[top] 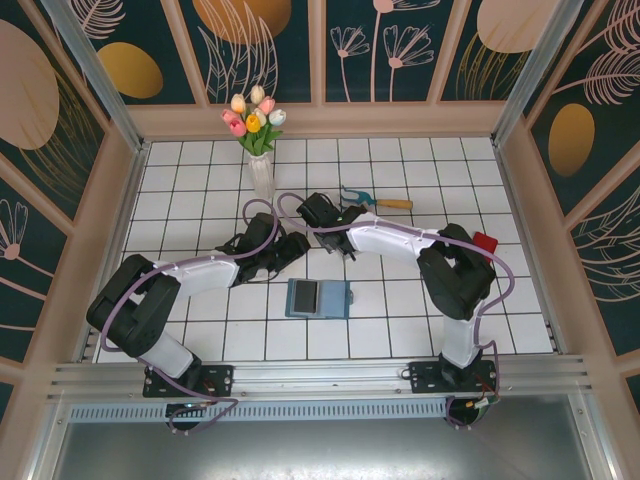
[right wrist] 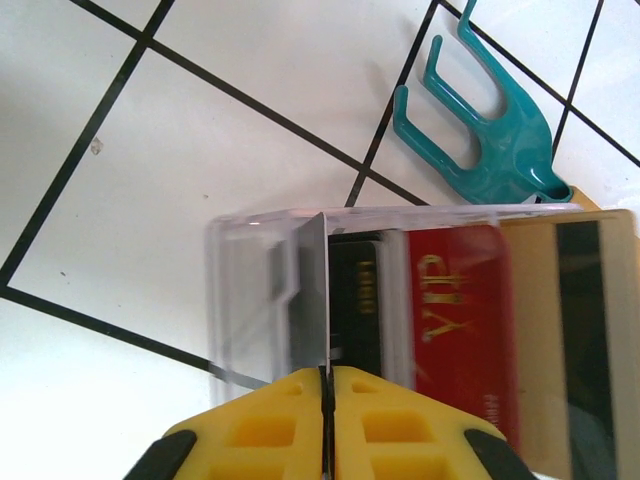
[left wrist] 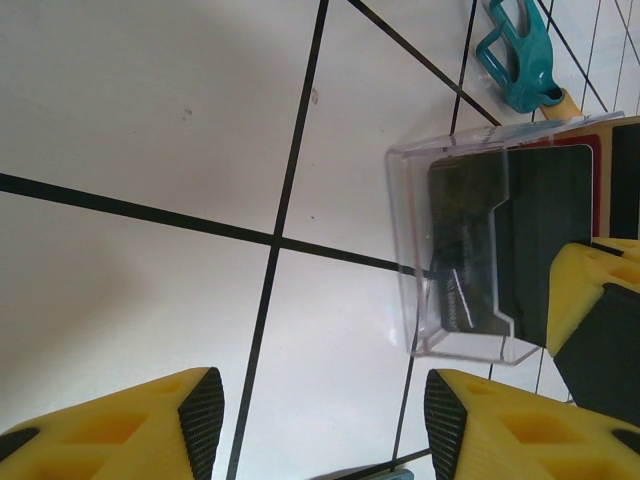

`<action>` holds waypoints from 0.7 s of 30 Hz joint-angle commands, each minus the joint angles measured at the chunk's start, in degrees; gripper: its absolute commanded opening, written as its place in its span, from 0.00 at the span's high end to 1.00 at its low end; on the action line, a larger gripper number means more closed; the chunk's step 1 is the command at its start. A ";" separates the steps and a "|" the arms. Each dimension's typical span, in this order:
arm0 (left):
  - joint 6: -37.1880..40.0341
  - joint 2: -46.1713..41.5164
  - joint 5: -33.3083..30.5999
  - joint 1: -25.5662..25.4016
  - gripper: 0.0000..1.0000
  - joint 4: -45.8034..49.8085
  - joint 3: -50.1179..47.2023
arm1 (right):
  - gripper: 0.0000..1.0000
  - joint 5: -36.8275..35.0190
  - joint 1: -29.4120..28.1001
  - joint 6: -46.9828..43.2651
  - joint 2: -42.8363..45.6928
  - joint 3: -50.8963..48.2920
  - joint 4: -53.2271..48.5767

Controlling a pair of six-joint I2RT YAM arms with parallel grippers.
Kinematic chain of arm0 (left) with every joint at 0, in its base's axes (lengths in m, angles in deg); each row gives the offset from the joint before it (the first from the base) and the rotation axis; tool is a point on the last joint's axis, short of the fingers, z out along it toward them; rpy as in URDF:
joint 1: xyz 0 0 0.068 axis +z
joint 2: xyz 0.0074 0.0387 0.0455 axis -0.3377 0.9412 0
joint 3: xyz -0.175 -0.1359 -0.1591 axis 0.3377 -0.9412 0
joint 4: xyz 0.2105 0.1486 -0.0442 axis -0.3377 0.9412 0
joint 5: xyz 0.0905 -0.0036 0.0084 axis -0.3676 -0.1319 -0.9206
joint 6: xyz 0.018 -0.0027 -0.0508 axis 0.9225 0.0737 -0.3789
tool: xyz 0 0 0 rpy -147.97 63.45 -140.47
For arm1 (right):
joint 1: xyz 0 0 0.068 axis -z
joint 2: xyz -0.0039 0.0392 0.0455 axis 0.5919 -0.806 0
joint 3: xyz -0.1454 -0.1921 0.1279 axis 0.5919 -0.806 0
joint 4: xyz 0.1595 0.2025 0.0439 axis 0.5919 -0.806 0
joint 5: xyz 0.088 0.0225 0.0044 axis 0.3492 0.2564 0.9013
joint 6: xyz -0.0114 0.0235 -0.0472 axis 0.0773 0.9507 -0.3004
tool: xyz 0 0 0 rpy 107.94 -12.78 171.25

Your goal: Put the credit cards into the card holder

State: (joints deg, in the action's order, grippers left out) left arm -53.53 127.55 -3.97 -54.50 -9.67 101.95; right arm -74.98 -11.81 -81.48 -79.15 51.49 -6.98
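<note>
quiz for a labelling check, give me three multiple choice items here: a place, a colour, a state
1. Where is the card holder? A in the clear tray B flat on the tiles C against the wall
2. The VIP card's colour? A red B green C white
3. The right gripper is? A wide open B shut on a thin card C gripping the teal tool
1 B, top view shows it on tiles; 2 A, red face; 3 B, fingers meet on its edge
</note>
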 commanded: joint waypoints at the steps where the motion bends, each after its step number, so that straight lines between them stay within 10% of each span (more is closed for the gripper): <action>1: -0.56 -0.30 0.06 0.42 0.42 -1.76 -0.21 | 0.91 -0.36 0.58 -0.46 2.40 -0.73 -1.23; 16: -0.14 -3.44 -1.70 0.48 0.42 -2.12 -0.43 | 1.00 16.36 4.53 7.84 14.00 -1.06 -0.73; 21: 0.62 -6.70 -0.83 0.52 0.40 -4.69 -0.38 | 1.00 34.19 11.18 14.92 23.26 -6.28 6.44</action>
State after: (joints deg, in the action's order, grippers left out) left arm -53.61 123.40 -4.43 -54.50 -10.39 101.93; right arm -53.65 -4.37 -72.47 -61.36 48.04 -5.21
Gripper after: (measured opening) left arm 0.593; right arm 0.057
